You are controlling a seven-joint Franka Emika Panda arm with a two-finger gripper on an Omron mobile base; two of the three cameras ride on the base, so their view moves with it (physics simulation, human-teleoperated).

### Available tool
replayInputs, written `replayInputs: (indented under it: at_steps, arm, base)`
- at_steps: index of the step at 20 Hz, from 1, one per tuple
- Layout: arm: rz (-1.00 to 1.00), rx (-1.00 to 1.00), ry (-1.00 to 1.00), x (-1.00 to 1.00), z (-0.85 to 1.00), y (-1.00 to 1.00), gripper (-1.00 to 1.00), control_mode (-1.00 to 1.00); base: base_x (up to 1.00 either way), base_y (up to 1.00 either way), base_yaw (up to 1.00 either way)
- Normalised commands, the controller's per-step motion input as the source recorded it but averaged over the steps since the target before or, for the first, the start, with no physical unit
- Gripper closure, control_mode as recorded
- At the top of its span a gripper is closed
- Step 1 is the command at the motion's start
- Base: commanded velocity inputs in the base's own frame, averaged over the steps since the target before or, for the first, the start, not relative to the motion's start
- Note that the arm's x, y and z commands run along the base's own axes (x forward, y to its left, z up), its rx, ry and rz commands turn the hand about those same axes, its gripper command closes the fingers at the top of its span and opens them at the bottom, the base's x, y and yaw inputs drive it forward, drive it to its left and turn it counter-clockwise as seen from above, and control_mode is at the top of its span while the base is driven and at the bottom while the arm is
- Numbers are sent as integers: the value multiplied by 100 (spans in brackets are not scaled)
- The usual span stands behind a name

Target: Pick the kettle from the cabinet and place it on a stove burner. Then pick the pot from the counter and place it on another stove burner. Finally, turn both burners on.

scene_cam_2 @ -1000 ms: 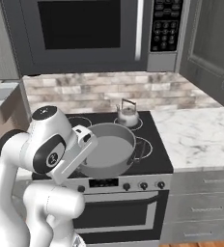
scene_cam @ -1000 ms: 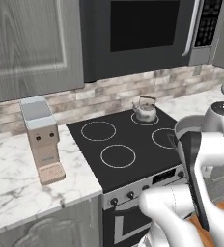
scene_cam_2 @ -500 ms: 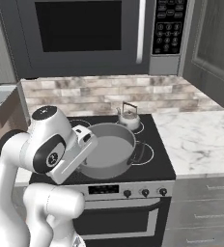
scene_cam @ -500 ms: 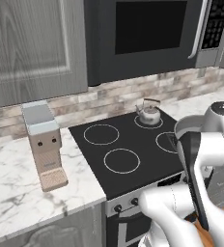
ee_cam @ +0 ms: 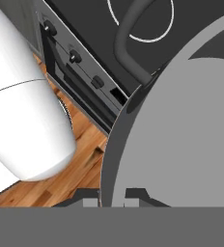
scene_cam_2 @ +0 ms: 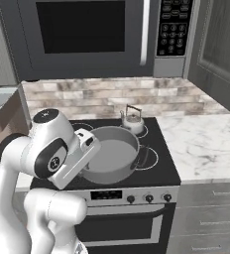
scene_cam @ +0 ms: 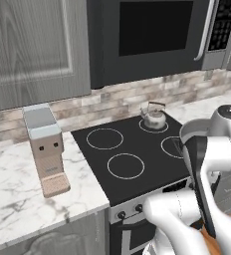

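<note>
Meanwhile base rolled forward; pot [scene_cam_2: 108,159] unchanged in jaws.

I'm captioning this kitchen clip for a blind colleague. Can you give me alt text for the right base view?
A white robot arm holds a wide grey pot by its rim over the front of a black cooktop, the tool shut on the pot's near edge. A small silver kettle sits on a rear burner, below a dark microwave, with white marble counter to the right.

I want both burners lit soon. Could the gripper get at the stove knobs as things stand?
Probably not yet: the gripper is shut on the pot's rim, over the cooktop. The knobs lie unobstructed on the front panel below.
</note>
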Motion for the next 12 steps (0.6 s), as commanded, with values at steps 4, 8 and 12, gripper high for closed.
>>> replayInputs:
  at_steps: [4, 8, 12]
  arm:
    - [0, 0, 0, 10, 0, 0, 100, -100]
    - [0, 1, 0, 31, 0, 0, 100, -100]
    - [0, 3, 0, 39, 0, -2, 100, -100]
  base:
    - [0, 0, 0]
    - [0, 0, 0]
    - [0, 0, 0]
